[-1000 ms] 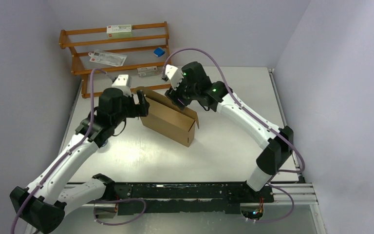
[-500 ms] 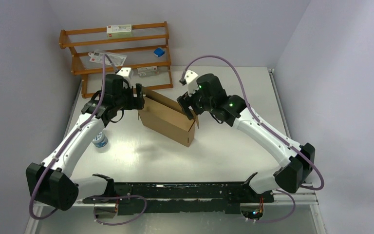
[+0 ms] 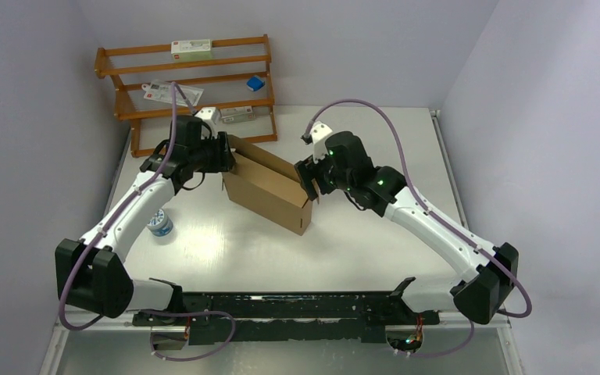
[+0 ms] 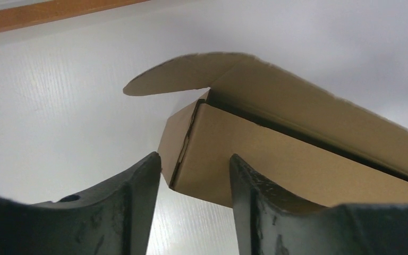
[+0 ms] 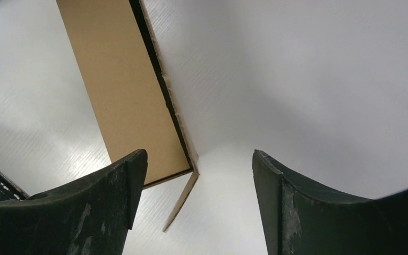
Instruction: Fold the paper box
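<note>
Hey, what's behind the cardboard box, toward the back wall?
A wooden rack stands behind the paper box, holding white cartons and a small blue item. The left arm covers part of its base.

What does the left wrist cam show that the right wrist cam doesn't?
Left wrist only: a corner of the paper box between the fingers of the open left gripper, a rounded flap raised above it, and a wooden rack rail at the top edge. Right wrist only: a long box panel, a small flap sticking out at its corner, and the open right gripper over the table. Both: the brown box on the white table.
</note>
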Motion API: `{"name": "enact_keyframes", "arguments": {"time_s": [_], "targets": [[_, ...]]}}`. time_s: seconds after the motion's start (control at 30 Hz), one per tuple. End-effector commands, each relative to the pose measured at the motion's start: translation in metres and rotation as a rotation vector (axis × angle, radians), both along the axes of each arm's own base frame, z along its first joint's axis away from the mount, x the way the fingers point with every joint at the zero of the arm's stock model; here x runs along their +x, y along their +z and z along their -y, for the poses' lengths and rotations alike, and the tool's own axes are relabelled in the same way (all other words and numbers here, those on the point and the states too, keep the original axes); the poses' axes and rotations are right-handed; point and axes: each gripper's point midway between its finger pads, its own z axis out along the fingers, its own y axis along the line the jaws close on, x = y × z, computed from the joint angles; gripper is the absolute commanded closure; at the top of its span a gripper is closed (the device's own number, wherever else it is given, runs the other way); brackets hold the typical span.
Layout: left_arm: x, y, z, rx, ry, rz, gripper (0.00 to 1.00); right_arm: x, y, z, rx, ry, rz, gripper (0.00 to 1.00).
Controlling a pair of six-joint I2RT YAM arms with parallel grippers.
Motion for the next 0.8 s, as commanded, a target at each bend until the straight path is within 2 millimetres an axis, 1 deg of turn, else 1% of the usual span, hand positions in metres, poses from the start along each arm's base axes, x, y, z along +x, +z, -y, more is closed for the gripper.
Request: {"name": "enact_keyframes", "arguments": {"time_s": [0.0, 0.1, 0.23, 0.33, 0.47, 0.57, 0.67, 0.77], "targets": [[-0.004, -0.015, 0.0, 0.013, -0.016, -0.066, 0.49, -0.002, -0.003, 0.005, 0.035, -0.046, -0.009, 0.25], [-0.011, -0.017, 0.001, -0.005, -0.017, -0.076, 0.57, -0.005, -0.007, 0.006, 0.034, -0.048, -0.032, 0.28], [-0.022, -0.017, 0.0, -0.028, -0.006, -0.085, 0.6, -0.005, -0.003, 0.007, 0.038, -0.067, -0.037, 0.37], [-0.029, -0.014, 0.001, -0.047, -0.008, -0.084, 0.6, -0.004, -0.001, 0.007, 0.043, -0.076, -0.041, 0.52], [-0.036, -0.005, 0.005, -0.087, -0.022, -0.071, 0.62, -0.002, -0.005, 0.007, 0.031, -0.09, -0.055, 0.72], [-0.042, 0.005, 0.016, -0.15, -0.062, -0.055, 0.63, 0.003, -0.008, 0.004, 0.019, -0.099, -0.057, 0.87], [-0.05, 0.011, 0.025, -0.195, -0.089, -0.049, 0.64, 0.013, -0.008, 0.001, 0.006, -0.114, -0.047, 0.92], [-0.059, 0.013, 0.032, -0.235, -0.114, -0.044, 0.64, 0.023, -0.009, -0.002, -0.014, -0.123, -0.03, 0.93]]}}
